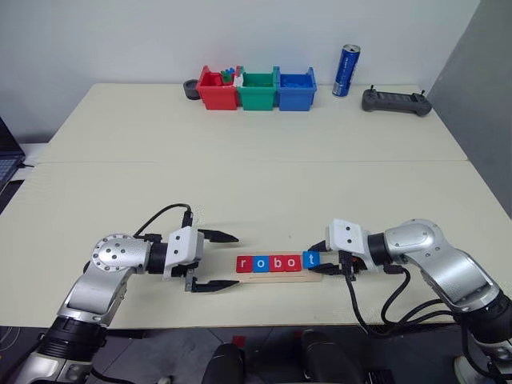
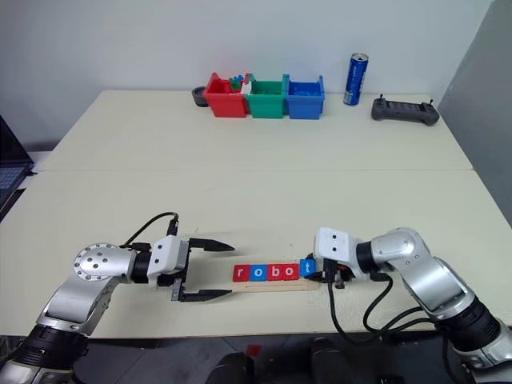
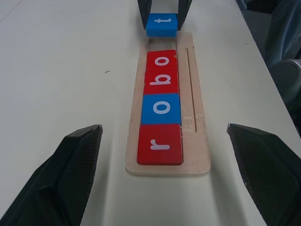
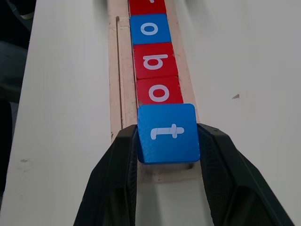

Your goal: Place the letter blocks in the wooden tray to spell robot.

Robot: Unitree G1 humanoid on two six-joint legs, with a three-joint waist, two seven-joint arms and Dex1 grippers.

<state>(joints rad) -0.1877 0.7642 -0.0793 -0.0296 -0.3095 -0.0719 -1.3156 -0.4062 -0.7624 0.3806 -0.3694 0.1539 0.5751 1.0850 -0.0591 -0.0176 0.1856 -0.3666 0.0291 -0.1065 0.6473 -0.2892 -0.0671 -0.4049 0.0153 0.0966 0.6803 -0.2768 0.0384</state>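
Pale worktop (image 1: 256, 160) carries, at far edge, a row of red, green, blue bins (image 1: 257, 88) w/ a blue can (image 1: 346, 70) and a dark controller (image 1: 395, 101) to their right. Wooden tray (image 3: 200, 141) lies near front edge betw. the two arms, holding four letter blocks (image 3: 161, 99) flat in a row: red r, blue o, red b, red o. Left tool (image 1: 218, 261) sits just off the tray's r end, fingers spread wide, nothing in it; right tool (image 4: 167, 155) grips the blue t block (image 4: 168, 132) by its two sides, at the tray's other end next to the last o.
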